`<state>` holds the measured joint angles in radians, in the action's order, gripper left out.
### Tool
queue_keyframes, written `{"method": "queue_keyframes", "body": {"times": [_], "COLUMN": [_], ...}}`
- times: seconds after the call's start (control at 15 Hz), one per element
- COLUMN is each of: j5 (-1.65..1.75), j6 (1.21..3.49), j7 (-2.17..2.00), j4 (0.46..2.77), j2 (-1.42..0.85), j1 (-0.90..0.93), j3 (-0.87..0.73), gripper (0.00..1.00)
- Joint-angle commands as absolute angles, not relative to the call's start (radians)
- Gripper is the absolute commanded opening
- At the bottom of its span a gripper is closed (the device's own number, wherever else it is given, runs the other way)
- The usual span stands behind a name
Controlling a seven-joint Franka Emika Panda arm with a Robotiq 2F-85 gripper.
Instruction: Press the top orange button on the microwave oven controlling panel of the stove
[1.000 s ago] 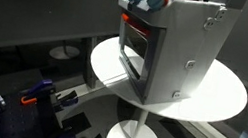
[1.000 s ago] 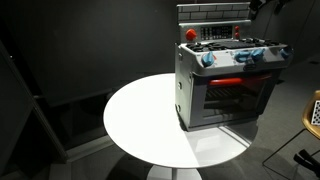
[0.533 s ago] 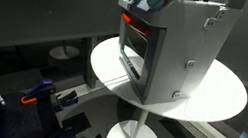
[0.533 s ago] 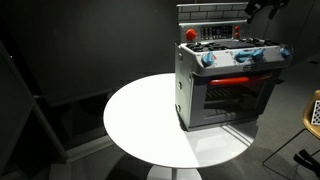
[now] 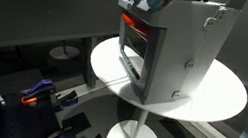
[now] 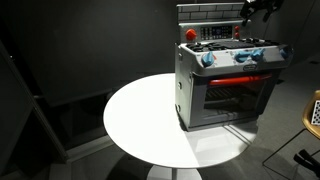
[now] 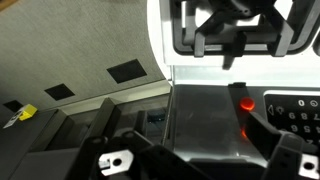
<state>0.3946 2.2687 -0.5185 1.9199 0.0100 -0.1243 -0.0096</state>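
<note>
The grey toy stove [image 5: 183,49] stands on a round white table [image 5: 223,96], and it shows from the front in an exterior view [image 6: 225,95]. It has blue knobs, red parts on top and a dark door window. My gripper [image 6: 255,9] hovers above the stove's top right back corner, next to its raised back panel. In the wrist view the fingers [image 7: 200,138] look apart and hold nothing. Between them lies a grey stove face [image 7: 200,105] with a glowing orange button [image 7: 245,102] and a second orange glow just below it, by the right finger.
The table [image 6: 140,115] has free white surface in front of the stove. Purple and orange gear [image 5: 36,95] sits on the black robot stand beside the table. A wooden chair [image 6: 312,112] stands at the frame edge. The wrist view shows grey floor [image 7: 80,60].
My gripper has moved slightly left and down toward the stove's back panel. The stove has not moved.
</note>
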Motion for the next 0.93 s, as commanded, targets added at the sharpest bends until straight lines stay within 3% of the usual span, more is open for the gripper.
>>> {"method": "queue_keyframes", "body": {"times": [0.0,0.87], "j5": [0.387,0.381], "j6": [2.265,2.264], "j7": [-0.533,-0.532], "j4": [1.866,1.809], "j2": [-0.034,-0.094], "j1": [-0.1,-0.071], "j3": [-0.03,-0.057], "gripper": [1.0,1.0]}}
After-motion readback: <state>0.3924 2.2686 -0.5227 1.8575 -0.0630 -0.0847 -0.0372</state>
